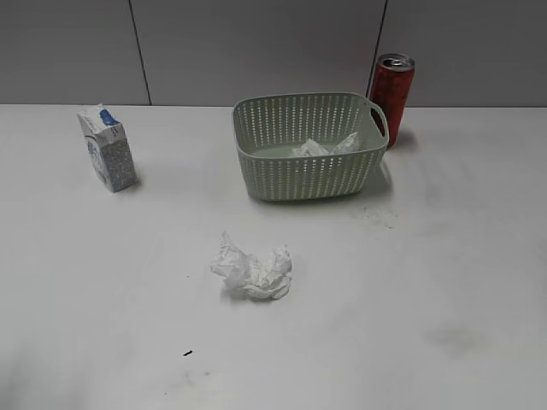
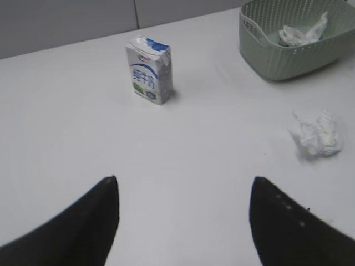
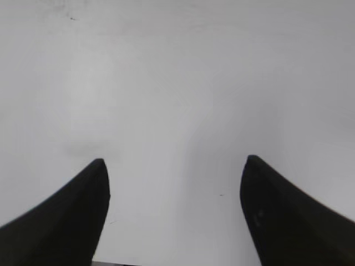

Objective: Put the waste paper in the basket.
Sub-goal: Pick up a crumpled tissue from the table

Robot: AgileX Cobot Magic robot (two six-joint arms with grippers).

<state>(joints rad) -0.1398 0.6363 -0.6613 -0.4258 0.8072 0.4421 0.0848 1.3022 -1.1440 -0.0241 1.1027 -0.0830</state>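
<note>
1 wad left on my table (image 1: 444, 282), the rest in the basket (image 1: 308, 175).
Basket sits upper centre holding white waste paper (image 1: 327, 146); 1 bulky wad (image 1: 253, 270) lies lower centre, well apart. My left gripper (image 2: 183, 213) and right gripper (image 3: 175, 202) both spread, empty.

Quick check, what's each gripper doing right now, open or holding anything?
Left gripper: open, jaws wide apart, holding nothing, over bare table.
Right gripper: open, jaws wide apart, holding nothing.
</note>
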